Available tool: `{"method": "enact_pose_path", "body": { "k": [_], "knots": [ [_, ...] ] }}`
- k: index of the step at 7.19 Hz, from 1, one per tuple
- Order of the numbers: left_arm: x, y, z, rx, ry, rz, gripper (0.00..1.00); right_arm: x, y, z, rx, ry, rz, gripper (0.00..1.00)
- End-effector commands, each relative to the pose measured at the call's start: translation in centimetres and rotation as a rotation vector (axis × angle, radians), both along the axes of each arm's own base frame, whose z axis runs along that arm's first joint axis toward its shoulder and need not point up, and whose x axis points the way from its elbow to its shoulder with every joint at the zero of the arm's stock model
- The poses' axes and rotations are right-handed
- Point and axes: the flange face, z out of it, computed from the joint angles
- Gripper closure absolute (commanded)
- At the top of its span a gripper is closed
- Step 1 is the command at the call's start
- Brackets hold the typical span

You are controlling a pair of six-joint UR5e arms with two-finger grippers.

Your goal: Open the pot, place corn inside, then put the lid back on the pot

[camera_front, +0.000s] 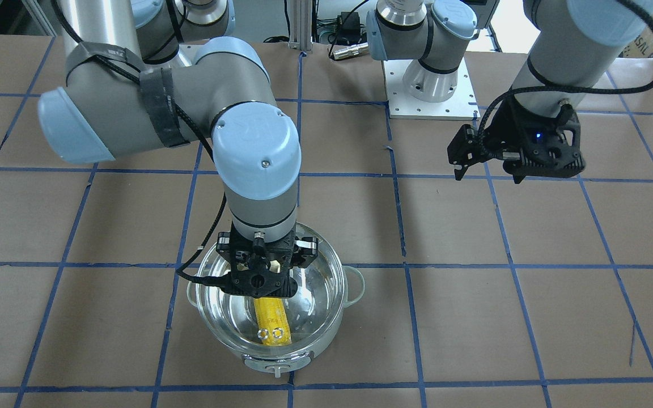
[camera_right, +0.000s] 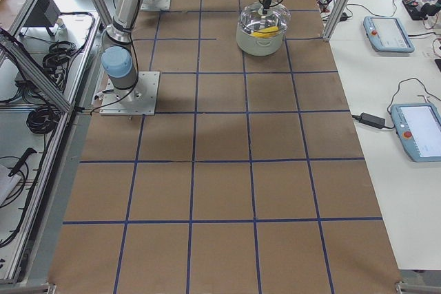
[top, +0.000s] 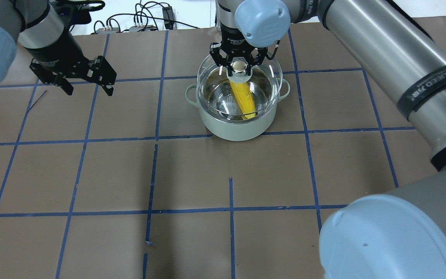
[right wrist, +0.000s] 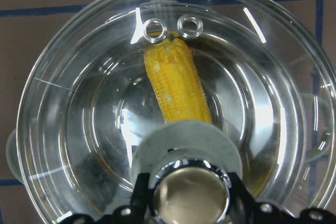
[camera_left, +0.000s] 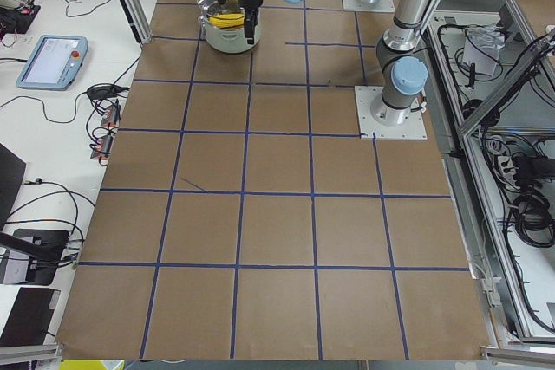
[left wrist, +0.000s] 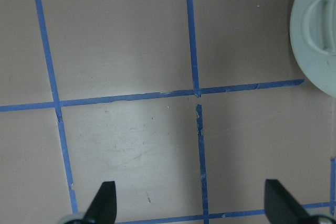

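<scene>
The right claw (top: 239, 71) grips the lid (top: 212, 88) knob over the pot (top: 238, 130) near the far edge of the surface (top: 192, 174). The corn (top: 242, 99) lies inside. The left claw (top: 89, 92) hangs wide. Pendants (camera_right: 388, 34) lie beside the surface.

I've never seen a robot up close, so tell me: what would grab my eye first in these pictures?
The bright yellow corn lies inside the pale pot, on the far side of the table from the robot, and shows through the clear glass lid. The right hand grips that lid's knob from above, right over the pot. Off to the side, the left hand hangs open and empty above the table.
</scene>
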Motion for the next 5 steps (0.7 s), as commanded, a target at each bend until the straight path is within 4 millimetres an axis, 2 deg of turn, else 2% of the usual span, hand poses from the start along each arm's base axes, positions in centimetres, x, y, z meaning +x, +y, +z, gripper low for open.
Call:
{"method": "enact_pose_path", "body": {
  "k": [1,2,4,5],
  "knots": [
    [0.0,1.4,1.6,-0.019,-0.014,-0.012,0.0,1.0,0.0,-1.3,0.026,-0.036,0.002,0.87],
    [0.0,0.4,0.5,-0.002,-0.002,-0.008,0.0,0.9,-0.1,-1.4,0.026,-0.036,0.005,0.87],
    [0.0,0.4,0.2,0.002,0.001,-0.003,0.0,-1.6,-1.3,-1.5,0.044,-0.051,-0.002,0.86],
    [-0.2,0.4,-0.1,0.006,0.001,0.005,0.0,-1.1,-1.0,-1.6,0.054,-0.067,-0.003,0.86]
  ]
}}
